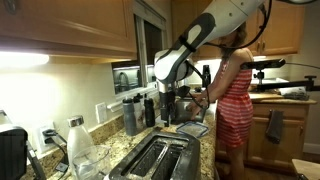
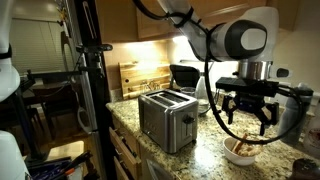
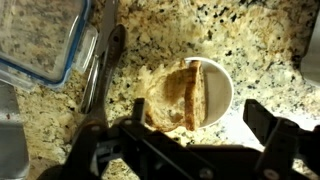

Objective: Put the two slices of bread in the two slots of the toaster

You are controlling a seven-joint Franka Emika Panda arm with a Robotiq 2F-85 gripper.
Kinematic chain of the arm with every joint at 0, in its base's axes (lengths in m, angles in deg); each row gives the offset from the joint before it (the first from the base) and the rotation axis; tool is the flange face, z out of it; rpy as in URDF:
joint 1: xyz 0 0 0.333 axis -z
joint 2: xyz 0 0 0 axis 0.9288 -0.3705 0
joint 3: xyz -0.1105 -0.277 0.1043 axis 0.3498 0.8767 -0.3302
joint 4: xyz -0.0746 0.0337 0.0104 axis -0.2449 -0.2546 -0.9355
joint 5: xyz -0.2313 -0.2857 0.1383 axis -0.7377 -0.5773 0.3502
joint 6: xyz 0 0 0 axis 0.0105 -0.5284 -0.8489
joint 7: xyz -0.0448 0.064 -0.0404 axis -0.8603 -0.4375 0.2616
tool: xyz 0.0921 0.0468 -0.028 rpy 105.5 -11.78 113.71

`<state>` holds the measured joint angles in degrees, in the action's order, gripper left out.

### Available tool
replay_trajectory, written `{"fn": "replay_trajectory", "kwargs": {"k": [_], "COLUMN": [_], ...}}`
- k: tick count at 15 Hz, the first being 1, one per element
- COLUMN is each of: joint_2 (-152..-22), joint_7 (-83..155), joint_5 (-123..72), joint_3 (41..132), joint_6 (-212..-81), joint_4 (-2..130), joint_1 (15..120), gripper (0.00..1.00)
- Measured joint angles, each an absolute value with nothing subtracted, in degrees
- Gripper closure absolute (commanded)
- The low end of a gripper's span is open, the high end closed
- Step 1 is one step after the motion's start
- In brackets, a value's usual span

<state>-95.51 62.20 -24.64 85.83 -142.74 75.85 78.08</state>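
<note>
The silver toaster point(image 2: 166, 118) stands on the granite counter, its two dark slots point(image 2: 167, 97) empty; it also shows in an exterior view point(image 1: 157, 160). The two slices of bread point(image 3: 184, 95) sit in a small white bowl point(image 3: 222, 92), one leaning, one on edge; bowl and bread show in an exterior view point(image 2: 240, 152) too. My gripper point(image 2: 245, 122) hangs open and empty just above the bowl. In the wrist view my gripper's point(image 3: 180, 135) fingers straddle the bowl's near side.
A clear plastic container with a blue rim point(image 3: 45, 42) and a metal utensil point(image 3: 100, 70) lie on the counter beside the bowl. A black appliance point(image 2: 185, 76) and wooden boards point(image 2: 140, 75) stand behind the toaster. A person in a red dress point(image 1: 234, 100) stands at the far counter.
</note>
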Motion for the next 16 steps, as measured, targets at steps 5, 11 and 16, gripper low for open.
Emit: {"fn": "replay_trajectory", "kwargs": {"k": [5,11,16], "joint_2": [-97.4,-100.5,-100.8], "joint_7": [62.2,62.2,62.2], "joint_5": [-24.6,-24.5,-24.5], "joint_3": [85.6,85.5,85.5], "joint_6": [-142.7,-142.5,-142.1], "joint_4": [74.5,71.6,71.0], "joint_1": [78.1,78.1,78.1], "gripper": [0.0,0.0,0.0]}}
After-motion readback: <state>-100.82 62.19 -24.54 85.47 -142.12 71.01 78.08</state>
